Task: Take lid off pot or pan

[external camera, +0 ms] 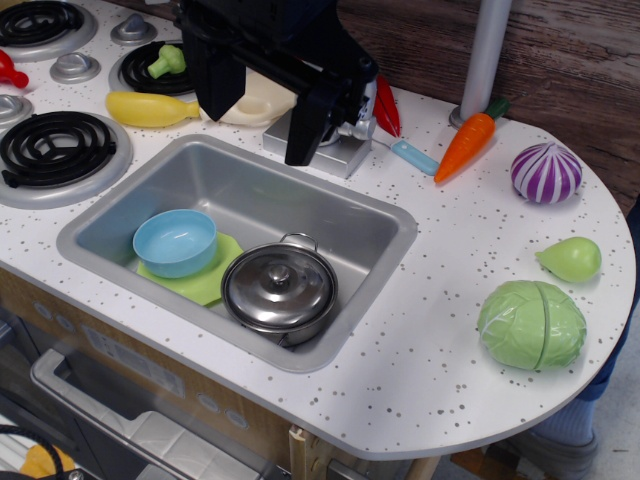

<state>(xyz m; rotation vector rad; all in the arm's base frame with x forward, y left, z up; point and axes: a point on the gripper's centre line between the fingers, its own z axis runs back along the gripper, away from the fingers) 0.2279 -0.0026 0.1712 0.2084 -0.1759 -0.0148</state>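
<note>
Speckled white countertop [420, 350]: fills the lower and right part of the frame, its curved edge nearest the camera.
Pale green round cabbage toy [531, 324]: lower right of the frame, on the countertop.
Small green pear-shaped toy [570, 258]: just above the cabbage, apart from it.
Shiny round steel lid [279, 283]: sits closed on the pot, small metal knob at its centre, at the lower centre of the frame.
Shallow stainless-steel pot [300, 330]: stands in the near right corner of the grey metal sink basin [300, 200]; a thin wire loop handle shows at its far side.
Light-blue plastic bowl [175, 242]: left of the pot in the basin, resting on a lime-green flat plate [205, 283] whose edge reaches the pot.
Purple-and-white striped onion toy [546, 172]: right of the frame, mid-height.
Orange plastic carrot [466, 146]: left of the onion, tilted.
Yellow banana-shaped toy [150, 109]: upper left, between black coil burners [55, 148].
Black robot gripper [262, 125]: upper centre, hanging above the sink's far rim, well apart from the lid; fingers spread wide, holding nothing.
</note>
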